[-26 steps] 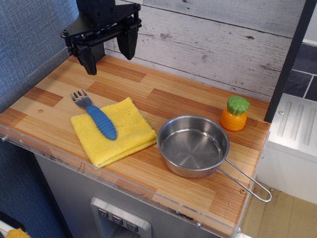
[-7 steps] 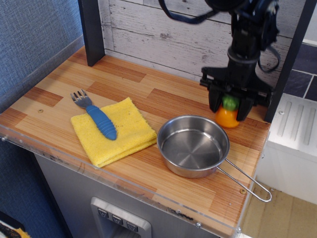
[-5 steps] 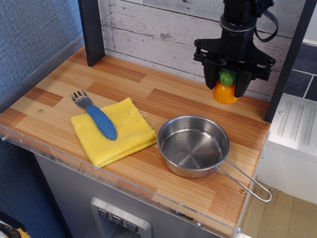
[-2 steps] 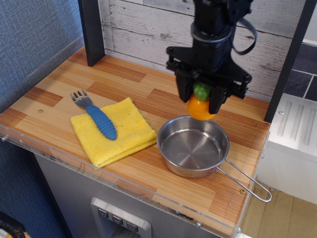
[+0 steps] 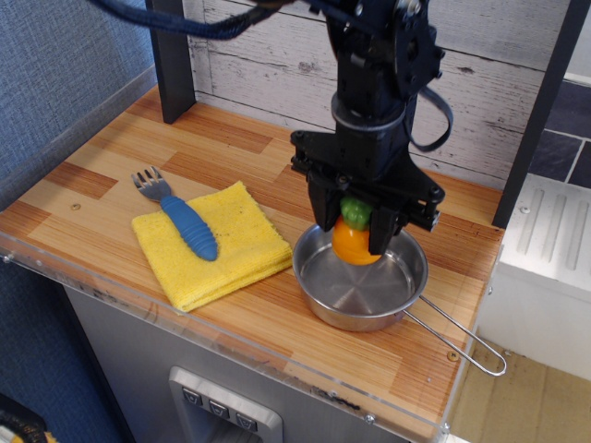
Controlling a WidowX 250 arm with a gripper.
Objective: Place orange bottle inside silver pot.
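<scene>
A black gripper (image 5: 355, 231) clamped the orange bottle (image 5: 354, 238) by its green cap, low over the silver pot (image 5: 363, 274) on a wooden counter (image 5: 231, 148), while a blue-handled fork (image 5: 177, 214) lay on a yellow cloth (image 5: 212, 245) nearby.

Bottle (image 5: 355, 240) in tool (image 5: 354, 226), seemingly just over pot (image 5: 406, 293); cloth (image 5: 231, 254) left.

No text, label, brand, number or sign can be read on anything here
</scene>
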